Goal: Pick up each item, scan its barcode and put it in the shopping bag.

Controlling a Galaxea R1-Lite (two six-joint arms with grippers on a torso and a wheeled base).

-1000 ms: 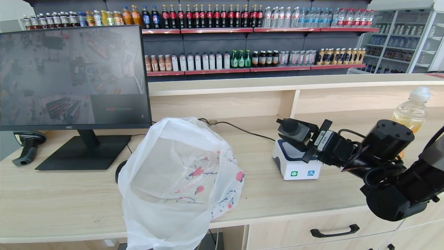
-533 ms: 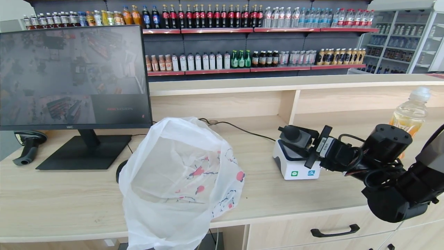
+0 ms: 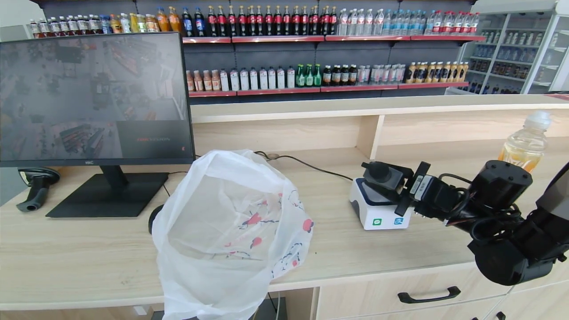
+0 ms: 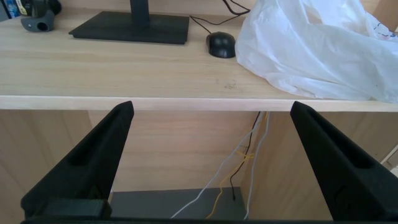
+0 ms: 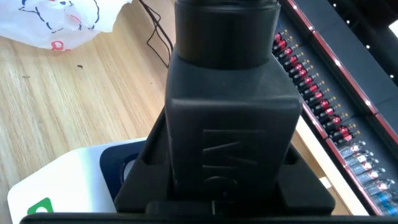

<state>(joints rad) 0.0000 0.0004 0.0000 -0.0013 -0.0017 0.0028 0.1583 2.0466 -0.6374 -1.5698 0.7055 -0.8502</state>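
Note:
My right gripper is shut on a dark grey boxy item with a round cap, held on its side just above the white scanner box on the counter. From the wrist, the dark item stands close over the scanner box. The white shopping bag with red flower print stands open at the counter's front edge, left of the scanner. My left gripper is open, low in front of the counter edge, facing the edge and the open space below it.
A monitor stands at the left, with a handheld scanner beside it and a black mouse behind the bag. A bottle of yellow drink stands at the right. A cable runs to the scanner box.
My right gripper has shifted slightly right and down with the dark item, closer over the scanner box. The bag has not moved.

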